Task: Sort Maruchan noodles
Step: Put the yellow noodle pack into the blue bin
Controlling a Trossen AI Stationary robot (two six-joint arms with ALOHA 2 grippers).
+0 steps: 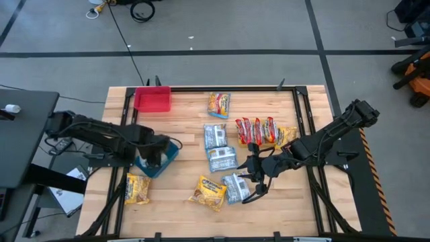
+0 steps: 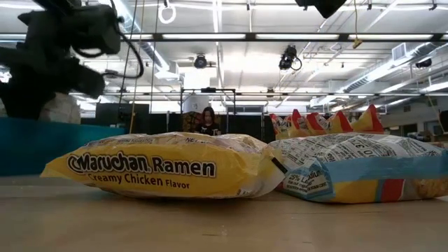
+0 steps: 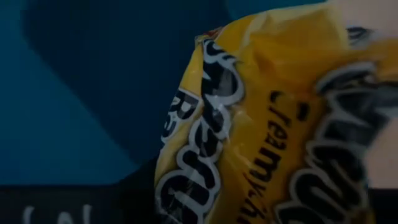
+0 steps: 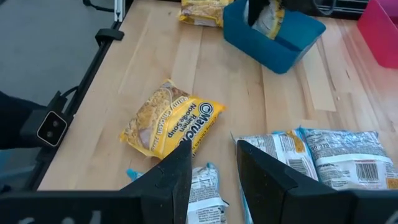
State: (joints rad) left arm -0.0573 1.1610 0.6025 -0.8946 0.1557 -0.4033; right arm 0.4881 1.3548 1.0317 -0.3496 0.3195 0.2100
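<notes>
Though crinkled, a glossy yellow packet (image 3: 273, 124) lettered "Creamy Chicken" in black.

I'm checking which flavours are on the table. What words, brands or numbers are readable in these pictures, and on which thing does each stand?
"Maruchan Ramen" and "Creamy Chicken Flavor": on the flat yellow plastic noodle packet nearest the low camera.
"Maruchan" and "Noodle Soup": on the yellow packet lying before the right gripper.
Parts of the same logo: on the yellow packet the left gripper holds in the blue plastic bin.
Print on the silver-blue packets: too small to read.

Glossy plastic packets (image 1: 221, 158), wooden table (image 1: 181, 134)
</notes>
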